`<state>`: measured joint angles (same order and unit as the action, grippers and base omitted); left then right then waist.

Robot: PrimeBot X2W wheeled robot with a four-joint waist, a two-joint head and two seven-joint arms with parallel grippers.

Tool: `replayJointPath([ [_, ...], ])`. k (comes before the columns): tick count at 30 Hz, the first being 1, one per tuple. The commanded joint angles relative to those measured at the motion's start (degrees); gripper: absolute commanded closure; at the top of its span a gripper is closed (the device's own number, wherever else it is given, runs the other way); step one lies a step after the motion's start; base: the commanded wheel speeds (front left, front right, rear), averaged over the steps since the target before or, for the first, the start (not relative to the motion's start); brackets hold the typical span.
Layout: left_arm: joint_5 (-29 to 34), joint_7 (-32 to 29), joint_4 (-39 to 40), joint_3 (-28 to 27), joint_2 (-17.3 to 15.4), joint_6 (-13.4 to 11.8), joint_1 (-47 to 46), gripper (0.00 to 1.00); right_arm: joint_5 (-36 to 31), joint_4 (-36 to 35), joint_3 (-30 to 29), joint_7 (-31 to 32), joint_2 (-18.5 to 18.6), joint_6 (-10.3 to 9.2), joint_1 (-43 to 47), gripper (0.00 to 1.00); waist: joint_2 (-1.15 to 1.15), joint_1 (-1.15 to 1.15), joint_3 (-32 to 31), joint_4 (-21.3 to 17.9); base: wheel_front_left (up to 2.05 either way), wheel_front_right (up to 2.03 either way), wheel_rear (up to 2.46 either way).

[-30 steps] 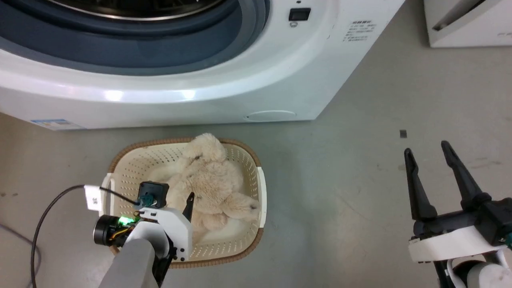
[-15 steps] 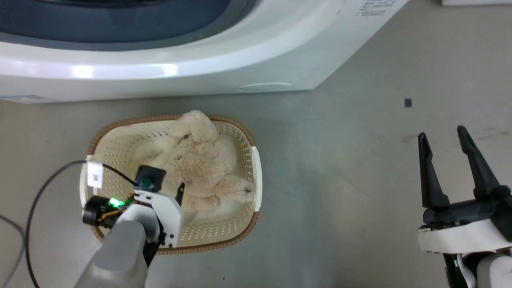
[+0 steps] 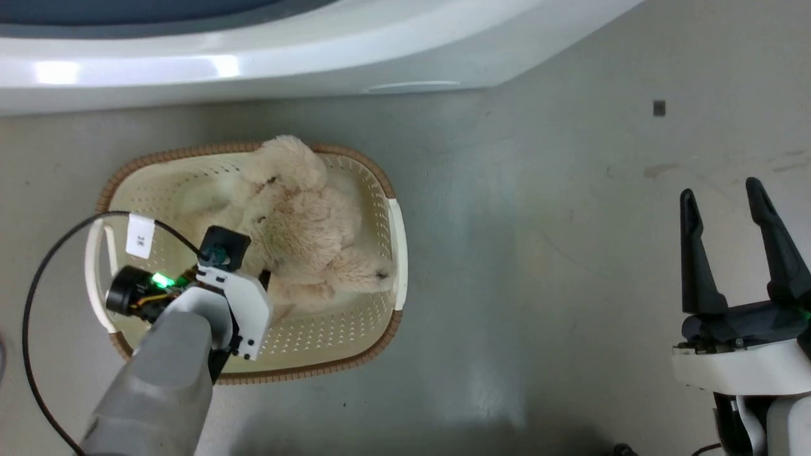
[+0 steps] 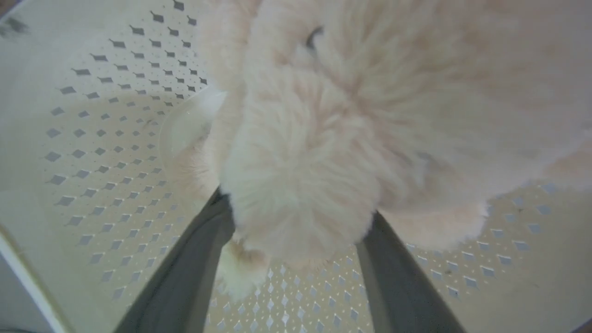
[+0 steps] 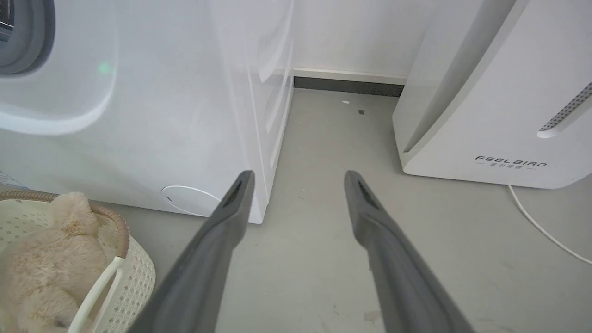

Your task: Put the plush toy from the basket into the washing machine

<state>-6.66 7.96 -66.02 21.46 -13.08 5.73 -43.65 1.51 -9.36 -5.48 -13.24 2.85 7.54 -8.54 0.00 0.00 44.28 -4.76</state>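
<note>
Straddling a rounded limb of the plush toy (image 3: 298, 221), the left gripper (image 4: 296, 222) has its fingers spread, one on each side of the fur. The toy, fluffy and cream-beige, lies sprawled inside the basket (image 3: 304, 375), its head against the far rim. Beyond stands the washing machine (image 3: 253, 57); the right gripper (image 3: 721, 189) hangs well aside over the grey floor (image 3: 538, 253), fingers apart.

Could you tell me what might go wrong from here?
1. The left gripper straddles just one fluffy limb of the plush toy; closing there may catch mostly fur and slip on lifting.
2. Hung by one limb, the plush toy could drag on the basket rim and tip it.
</note>
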Motion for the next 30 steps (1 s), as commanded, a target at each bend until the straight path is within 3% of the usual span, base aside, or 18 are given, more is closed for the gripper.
replayJointPath([
  [1,0.3,1.25,-1.85,0.94,-0.44,-0.1,-2.08,0.0,0.05,-0.46,-0.43,-0.53,0.02,-0.05,-1.01,0.0,0.0,0.0,1.54,-0.2,0.0,0.0,0.0],
  [8,-0.02,3.44,-5.97,3.32,-0.77,0.19,-5.45,0.0,0.05,-0.95,-0.83,-1.37,0.03,-0.05,-1.98,0.0,0.0,0.0,4.83,-0.3,0.0,0.0,0.0],
  [9,-0.25,3.5,-6.57,3.57,-0.73,0.33,-5.84,0.05,0.05,-0.99,-0.88,-1.48,0.03,-0.05,-2.12,0.0,0.0,0.0,5.24,-0.3,0.0,0.0,0.0],
  [11,-0.57,3.72,-7.75,4.26,-0.66,0.68,-6.44,1.0,0.02,-1.01,-0.98,-1.72,0.03,-0.05,-2.38,0.0,0.0,0.0,5.91,-0.29,0.0,0.0,0.0],
  [20,-3.14,4.76,-7.92,4.11,-0.27,1.37,-3.28,1.0,0.02,0.4,-0.41,-1.75,0.03,-0.05,-2.86,0.0,0.0,0.0,1.46,-0.33,0.0,0.0,0.0],
  [30,-9.4,6.98,-4.69,-0.8,1.27,0.6,4.7,1.0,-0.36,3.94,0.51,-1.75,0.03,-0.05,-1.66,0.0,0.0,0.0,-11.34,0.47,0.0,0.0,0.0],
])
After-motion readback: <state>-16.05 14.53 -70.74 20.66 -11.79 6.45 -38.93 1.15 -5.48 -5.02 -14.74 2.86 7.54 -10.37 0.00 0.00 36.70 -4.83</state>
